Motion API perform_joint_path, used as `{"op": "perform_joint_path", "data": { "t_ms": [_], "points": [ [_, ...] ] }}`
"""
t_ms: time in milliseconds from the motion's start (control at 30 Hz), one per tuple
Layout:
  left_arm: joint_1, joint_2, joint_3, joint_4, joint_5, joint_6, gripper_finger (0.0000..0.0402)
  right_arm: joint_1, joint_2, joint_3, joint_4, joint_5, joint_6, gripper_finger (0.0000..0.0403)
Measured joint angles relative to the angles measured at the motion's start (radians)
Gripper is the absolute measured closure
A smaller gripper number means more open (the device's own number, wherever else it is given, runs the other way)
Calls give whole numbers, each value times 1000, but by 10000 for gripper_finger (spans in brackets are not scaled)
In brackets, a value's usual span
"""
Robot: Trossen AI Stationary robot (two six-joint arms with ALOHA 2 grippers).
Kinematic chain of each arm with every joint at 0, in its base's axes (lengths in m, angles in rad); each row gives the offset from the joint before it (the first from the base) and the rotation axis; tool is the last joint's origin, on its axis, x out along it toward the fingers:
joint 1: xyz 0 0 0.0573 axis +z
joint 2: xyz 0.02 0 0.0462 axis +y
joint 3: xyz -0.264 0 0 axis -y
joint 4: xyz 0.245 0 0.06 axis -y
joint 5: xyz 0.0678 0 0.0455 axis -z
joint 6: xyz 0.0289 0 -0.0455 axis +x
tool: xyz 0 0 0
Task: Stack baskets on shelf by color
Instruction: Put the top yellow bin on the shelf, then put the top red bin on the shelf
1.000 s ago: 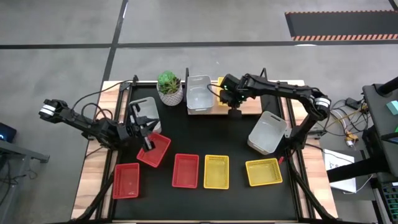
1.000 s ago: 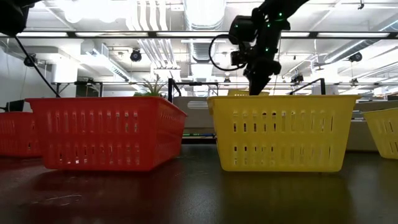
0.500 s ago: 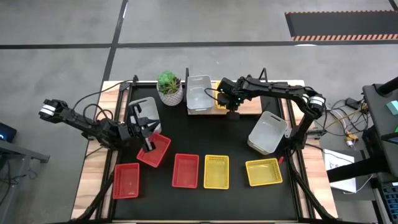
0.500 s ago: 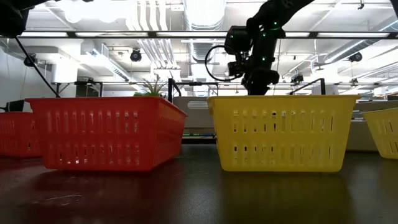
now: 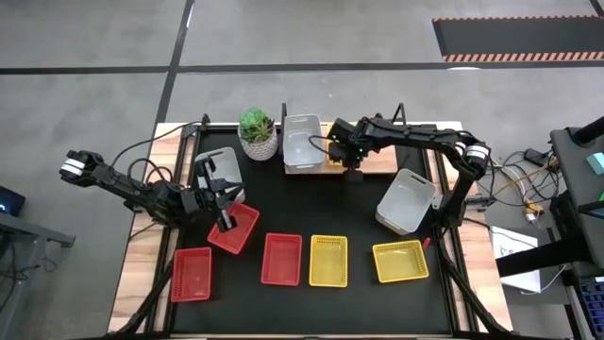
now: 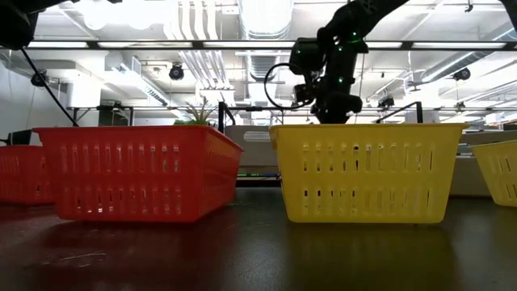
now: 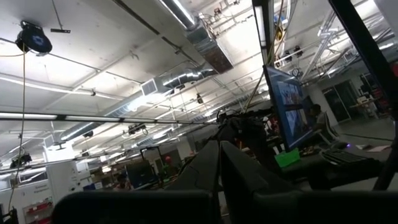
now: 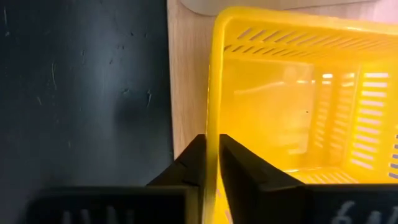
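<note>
My right gripper [image 5: 344, 149] reaches over the wooden shelf [image 5: 382, 162] at the table's far side. It is shut on a yellow basket [image 8: 292, 99] that stands beside the white basket [image 5: 301, 142] on the shelf. In the high view the gripper hides most of that yellow basket. My left gripper [image 5: 225, 215] is over an askew red basket [image 5: 240, 232] at the table's left. Its fingers [image 7: 233, 171] look shut, and no basket shows between them. Whether it touches the red basket I cannot tell. My right gripper pinches the yellow basket's near-side wall at its rim [image 8: 211, 124], one finger inside the basket and one outside over the shelf board [image 8: 186, 93]. The fingers come from above, pointing down. The basket stays upright over the board.
A potted plant [image 5: 258, 134] stands left of the shelf, and a white basket [image 5: 218, 162] lies at far left. Another white basket [image 5: 407, 201] sits tilted by the right arm's base. Near the front edge are two red baskets [image 5: 192, 275] [image 5: 282, 259] and two yellow ones [image 5: 328, 261] [image 5: 400, 261].
My right gripper has carried the yellow basket a little toward the table's left and down, so it now stands low over the shelf beside the white basket.
</note>
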Motion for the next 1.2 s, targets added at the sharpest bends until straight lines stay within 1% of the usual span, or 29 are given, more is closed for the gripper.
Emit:
{"op": "perform_joint_path", "data": {
  "t_ms": [167,300,467,567,633,767,900,967,1033,1100,1200],
  "points": [
    [0,11,-4,-1,-1,-38,402,0,0,18,-14,0,11,313],
    [1,22,4,-2,-4,-42,402,1,-12,64,-84,0,81,285],
    [0,25,21,2,-4,-56,402,22,-40,122,-200,-1,188,275],
    [1,48,21,-1,-6,-121,402,60,-76,128,-207,-7,237,278],
    [0,68,21,-2,-10,-190,402,103,-101,121,-206,-7,265,282],
    [0,111,20,-3,-10,-407,402,206,-137,97,-188,-3,328,291],
    [0,163,19,-12,-9,-570,402,325,-160,72,-139,0,347,300],
    [0,189,20,-19,-8,-705,402,386,-163,48,-104,3,358,305],
    [-6,213,29,-66,-8,-823,402,449,-169,5,-41,42,372,311],
    [-21,235,46,-135,-7,-911,402,510,-178,-50,47,114,378,316],
    [-45,275,96,-258,-20,-1040,402,580,-184,-115,145,200,339,325]
  ]
}}
